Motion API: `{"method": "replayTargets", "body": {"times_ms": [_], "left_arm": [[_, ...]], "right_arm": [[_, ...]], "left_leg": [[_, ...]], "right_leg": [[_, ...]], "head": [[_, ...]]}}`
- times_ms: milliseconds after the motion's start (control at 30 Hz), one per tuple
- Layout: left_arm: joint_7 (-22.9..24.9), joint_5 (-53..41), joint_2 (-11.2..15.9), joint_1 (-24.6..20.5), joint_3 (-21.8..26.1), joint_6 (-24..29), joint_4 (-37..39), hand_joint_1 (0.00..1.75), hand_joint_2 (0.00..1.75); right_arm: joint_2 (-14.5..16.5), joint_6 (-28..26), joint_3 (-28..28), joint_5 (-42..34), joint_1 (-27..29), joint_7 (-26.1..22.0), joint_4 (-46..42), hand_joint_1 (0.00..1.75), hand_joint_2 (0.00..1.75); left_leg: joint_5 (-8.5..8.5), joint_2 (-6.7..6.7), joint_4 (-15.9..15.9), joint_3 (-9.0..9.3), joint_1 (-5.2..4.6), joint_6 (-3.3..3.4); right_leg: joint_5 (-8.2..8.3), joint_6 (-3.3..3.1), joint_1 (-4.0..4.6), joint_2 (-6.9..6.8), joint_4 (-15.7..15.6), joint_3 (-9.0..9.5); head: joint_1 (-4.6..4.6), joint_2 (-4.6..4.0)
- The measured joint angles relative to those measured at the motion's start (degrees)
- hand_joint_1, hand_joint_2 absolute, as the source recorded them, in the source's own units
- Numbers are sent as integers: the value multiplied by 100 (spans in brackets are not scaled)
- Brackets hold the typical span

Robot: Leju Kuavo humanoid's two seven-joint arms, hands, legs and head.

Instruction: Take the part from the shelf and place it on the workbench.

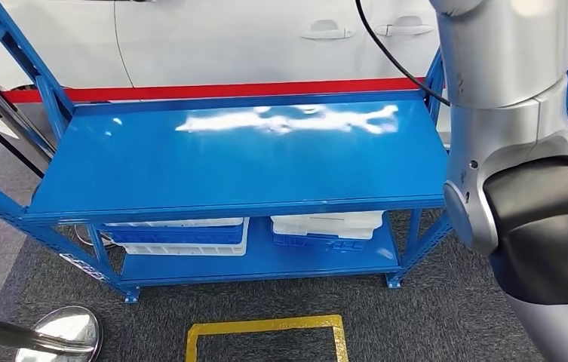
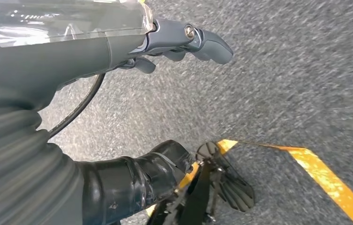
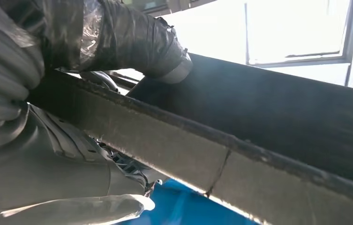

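In right hand [image 3: 48, 154] | part [image 3: 240, 140] — long, dark (dusty edge)

Bright glare streaks the blue shelf top [image 1: 235, 158]; the window [image 3: 301, 33] is overexposed.

Blue shelf [image 1: 152, 170] (glossy top) holds white trays [image 1: 326, 224] on its lower tier.

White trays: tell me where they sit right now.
In the head view, the white trays lie on the lower shelf of the blue rack, under its bare top shelf and beyond the yellow floor marking.
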Motion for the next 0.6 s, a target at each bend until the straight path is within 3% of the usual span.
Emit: {"method": "replayTargets", "body": {"times_ms": [67,200,267,367,400,433,467,533,600], "left_arm": [[8,-7,7,3,0,11,-3,0,175],[20,-13,-1,9,0,17,-7,0,175],[22,-14,-4,18,0,22,-7,0,175],[25,-20,-3,14,0,37,-7,0,175],[28,-22,-2,11,0,44,-7,0,175],[33,-24,-3,8,0,50,-7,0,175],[37,-26,-4,4,0,56,-7,0,175],[43,-28,15,-6,0,67,-13,0,175],[51,-34,35,-18,0,79,-26,0,175]], "right_arm": [[-15,-28,18,-34,2,-8,0,175,175],[-53,-87,31,-106,23,-8,13,175,175],[-69,-110,31,-141,22,-11,19,175,175],[-87,-153,31,-186,30,-15,29,175,175],[-96,-162,31,-208,38,-18,35,175,175],[-103,-166,31,-228,47,-21,42,175,175],[-109,-167,31,-240,53,-24,48,175,175],[-117,-170,23,-249,57,-26,56,175,175],[-138,-187,12,-249,66,-23,59,175,175]], "left_leg": [[-69,-13,176,-107,11,-105],[-99,-62,333,-241,4,-204],[-361,-56,587,-348,15,-237],[-1011,-51,1568,-637,7,-252],[-1104,-51,1791,-668,-7,-231],[-1093,-53,1829,-609,-27,-188],[-989,-55,1644,-439,-62,-115],[-788,-59,872,95,-173,131],[-703,-33,308,431,-267,305]], "right_leg": [[174,11,-3,30,-411,209],[180,-189,7,77,-394,123],[245,-289,4,74,-408,59],[344,-366,48,75,-414,-55],[382,-378,77,76,-413,-101],[423,-391,111,77,-413,-148],[465,-402,151,82,-414,-194],[554,-421,210,87,-429,-263],[656,-397,191,59,-495,-273]], "head": [[-1,0],[-1,0],[-3,0],[-4,0],[-4,0],[-4,0],[-4,0],[1,0],[2,0]]}}
